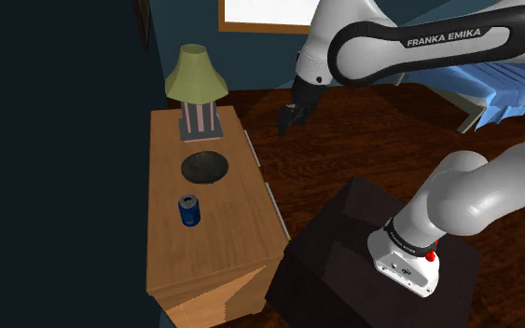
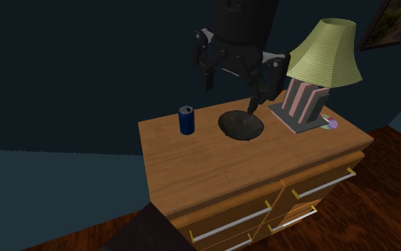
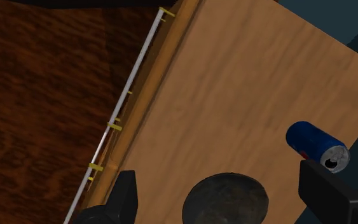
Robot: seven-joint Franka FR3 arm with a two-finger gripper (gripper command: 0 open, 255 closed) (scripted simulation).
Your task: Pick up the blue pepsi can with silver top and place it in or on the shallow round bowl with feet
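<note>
Second exterior view, left to right: blue can point(image 2: 186, 120) upright on the wooden dresser point(image 2: 191, 171), left of centre; dark bowl point(image 2: 241, 125) near it, not touching; lamp point(image 2: 320, 64) upper right, just beside the bowl. Gripper point(image 2: 230, 98) — fingers spread, holding nothing — hangs high in front of the dresser.

I am watching dim pictures. The dresser point(image 1: 223, 238) top is catching the most light; the wall point(image 1: 55, 140) behind the dresser is fading into dark blue, and a window point(image 1: 262, 13) beyond it is glowing.

Blue can point(image 1: 188, 211) upright near dark bowl point(image 1: 204, 168).
</note>
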